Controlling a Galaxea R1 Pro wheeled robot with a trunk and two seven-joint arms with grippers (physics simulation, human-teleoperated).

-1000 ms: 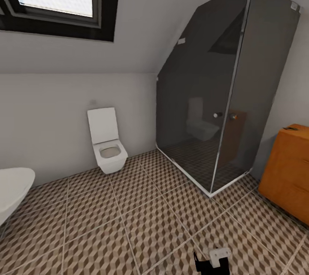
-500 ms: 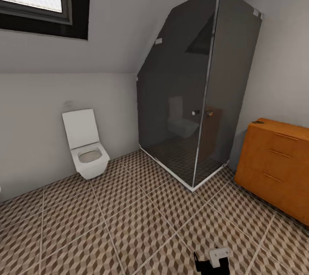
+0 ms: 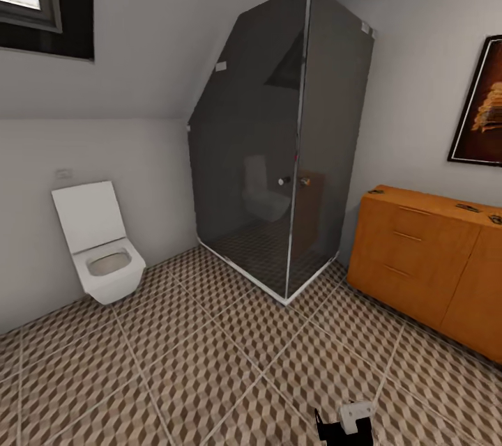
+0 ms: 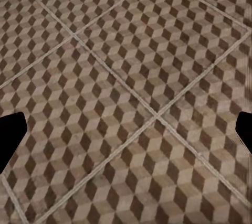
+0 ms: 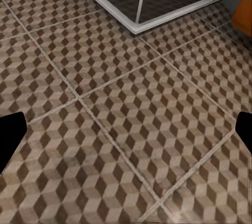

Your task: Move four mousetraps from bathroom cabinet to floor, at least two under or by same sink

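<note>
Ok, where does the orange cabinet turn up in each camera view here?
Head view: the cabinet stands at the right, against the wall beside the shower.
Right wrist view: an orange corner of the cabinet shows just past the shower.
Left wrist view: patterned floor tiles.
Shared landmark: the shower's white base corner, seen again from the right wrist.

Three cams, bathroom, robot standing off from the cabinet.
Head cam: high, looks fwd and down across bathroom floor point(image 3: 209, 362) toward glass shower point(image 3: 279, 153), toilet point(image 3: 97, 251) at view left, cabinet point(image 3: 425, 258) at right, far. Left wrist cam: close over the floor point(image 4: 126, 98), angled down, tiles only. Right wrist cam: low, angled down over the floor point(image 5: 126, 129) toward shower base corner point(image 5: 139, 22). All share cube tiles; head + right wrist share shower base.
</note>
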